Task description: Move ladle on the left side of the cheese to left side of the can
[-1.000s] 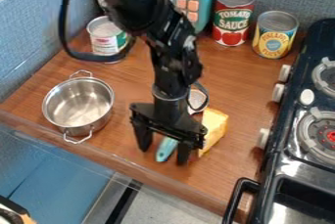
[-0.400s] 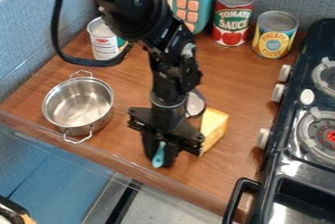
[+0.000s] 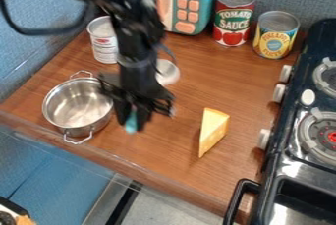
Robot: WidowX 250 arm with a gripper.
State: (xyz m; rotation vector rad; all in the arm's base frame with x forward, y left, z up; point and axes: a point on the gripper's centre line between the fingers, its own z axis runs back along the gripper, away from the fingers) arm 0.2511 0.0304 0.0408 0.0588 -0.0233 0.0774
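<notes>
At four o'clock from the pot [image 3: 73, 103], pinches the ladle [image 3: 167, 72] by its handle in the gripper [image 3: 133, 120], ten o'clock from the cheese [image 3: 212, 129]. Appears past pickup; has yet to reach nine o'clock of the can [image 3: 103, 42], probably the eleven-o'clock one, and release.

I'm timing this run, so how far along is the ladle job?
Grasping looks done: the gripper has the ladle by its handle, apart from the cheese. In hand: the carry, seemingly. Left: setting it down left of the white can, red can or yellow can, whichever is meant, then letting go.
</notes>
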